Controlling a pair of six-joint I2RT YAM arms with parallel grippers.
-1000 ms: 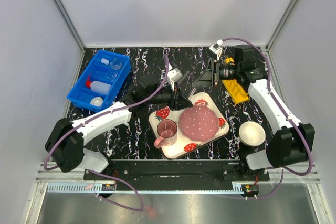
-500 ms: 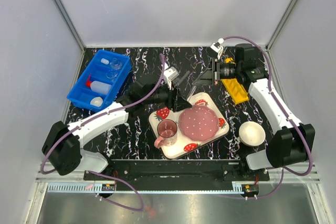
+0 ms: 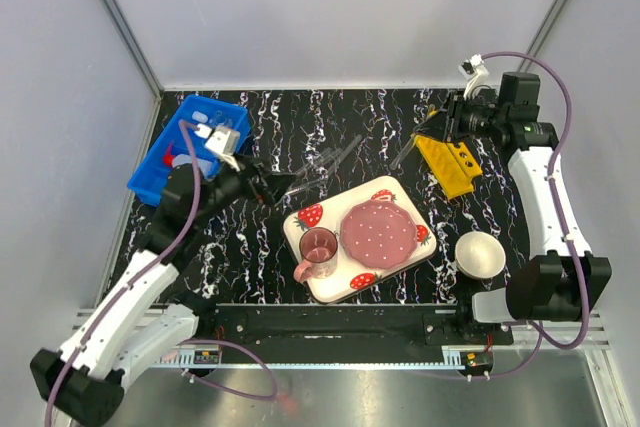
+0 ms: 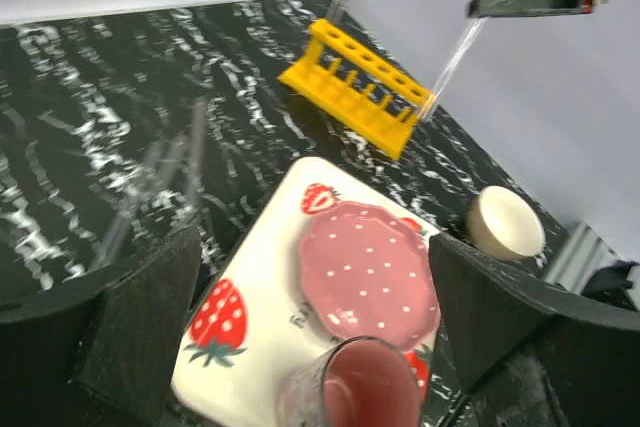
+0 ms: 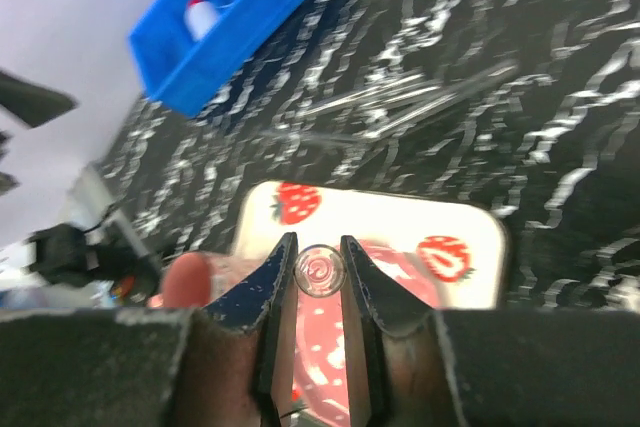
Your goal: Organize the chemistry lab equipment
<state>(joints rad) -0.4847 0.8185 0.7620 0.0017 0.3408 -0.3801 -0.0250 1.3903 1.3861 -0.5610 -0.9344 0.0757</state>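
Observation:
My right gripper (image 3: 438, 130) hangs over the yellow holed rack (image 3: 447, 165) at the back right. It is shut on a thin clear glass tube (image 5: 320, 270), seen end-on between the jaws. From the left wrist view that tube (image 4: 452, 67) slants down toward the rack (image 4: 350, 87). More thin tubes (image 3: 322, 164) lie on the black table left of the rack. My left gripper (image 3: 275, 190) is open and holds nothing, left of the strawberry tray. The blue bin (image 3: 190, 152) at the back left contains a white squeeze bottle and small glassware.
The strawberry-print tray (image 3: 400, 192) sits at the centre front with a pink plate (image 3: 380, 230) and a pink cup (image 3: 318, 247). A white bowl (image 3: 480, 254) stands at the front right. Grey walls close in the table on three sides.
My left gripper opened and drew back left, away from the tray. My right gripper shut on a tube and carried it right, over the rack.

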